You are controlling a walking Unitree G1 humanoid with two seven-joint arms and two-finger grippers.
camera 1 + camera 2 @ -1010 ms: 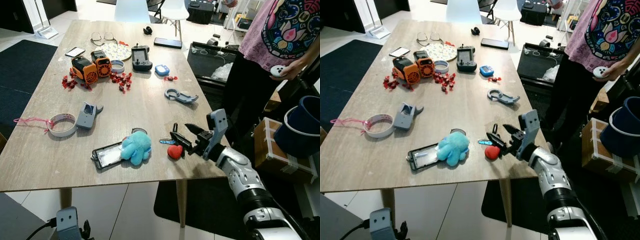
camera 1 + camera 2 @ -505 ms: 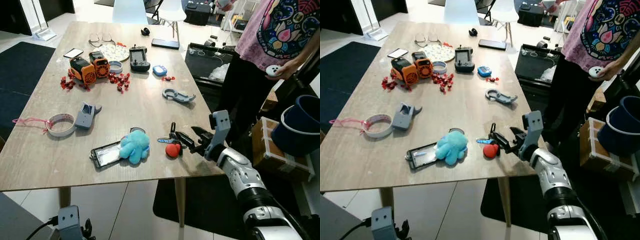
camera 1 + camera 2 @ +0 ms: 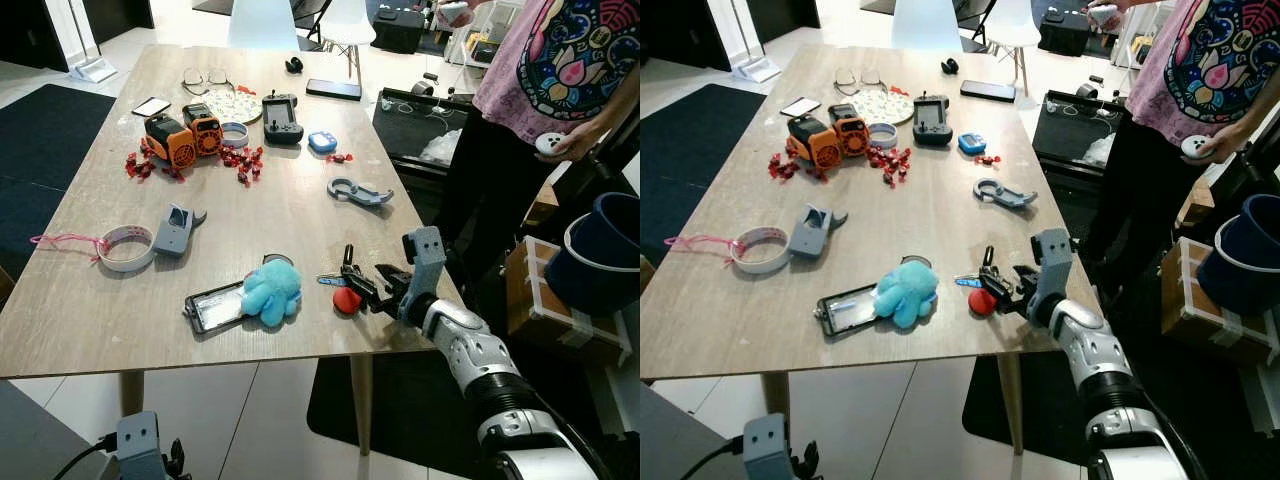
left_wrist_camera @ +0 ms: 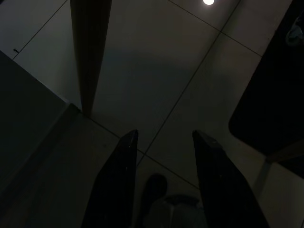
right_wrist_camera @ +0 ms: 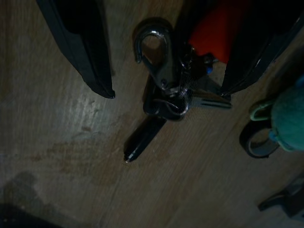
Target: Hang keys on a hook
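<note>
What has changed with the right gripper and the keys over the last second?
The right gripper has moved in over the keys, its open fingers now on either side of them, nothing taken hold of yet. The keys and red heart lie where they were; the left gripper hangs idle.

Matt wood-grain table [image 3: 290, 215], shiny metal key clasp [image 5: 156, 52], fuzzy plush octopus [image 3: 270, 292]

I see the right end effector [image 3: 1002, 287] low over the bench [image 3: 930, 210] edge, at keys [image 3: 978, 281] beside red heart [image 3: 983, 302].
</note>
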